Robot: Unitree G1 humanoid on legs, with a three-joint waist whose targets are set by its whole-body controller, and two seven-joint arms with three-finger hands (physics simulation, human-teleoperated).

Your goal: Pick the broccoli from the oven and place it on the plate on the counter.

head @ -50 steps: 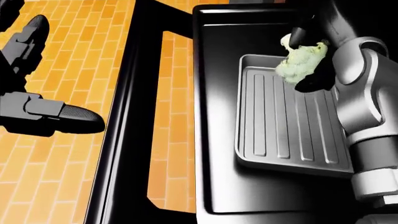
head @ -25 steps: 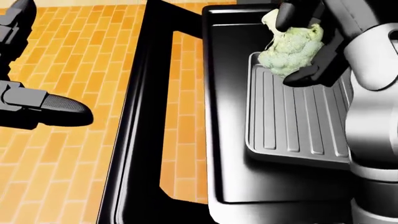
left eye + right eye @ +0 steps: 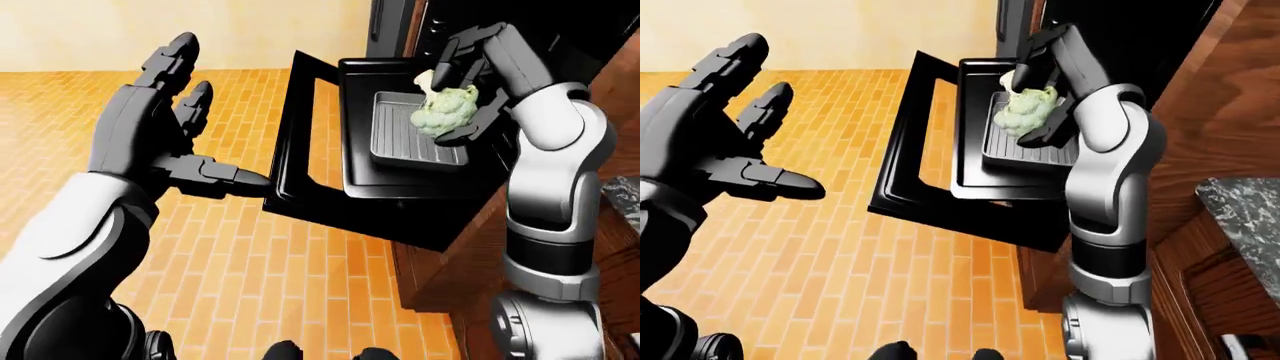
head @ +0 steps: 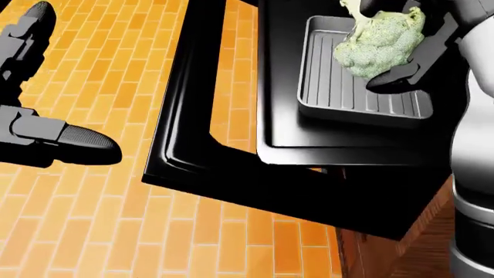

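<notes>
Right robot hand (image 3: 470,82): fingers closed around pale green broccoli (image 4: 380,41), held above ribbed grey tray (image 4: 340,95) on open oven door (image 3: 300,150); left robot hand (image 3: 160,127): open, empty, over brick floor (image 3: 280,285).

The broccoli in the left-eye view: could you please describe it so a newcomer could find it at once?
Find the open black oven door near the view's top, then the grey ribbed tray on the pulled-out rack. Just above it, the right hand grips the broccoli, the only pale green, bumpy thing among black and grey.
</notes>
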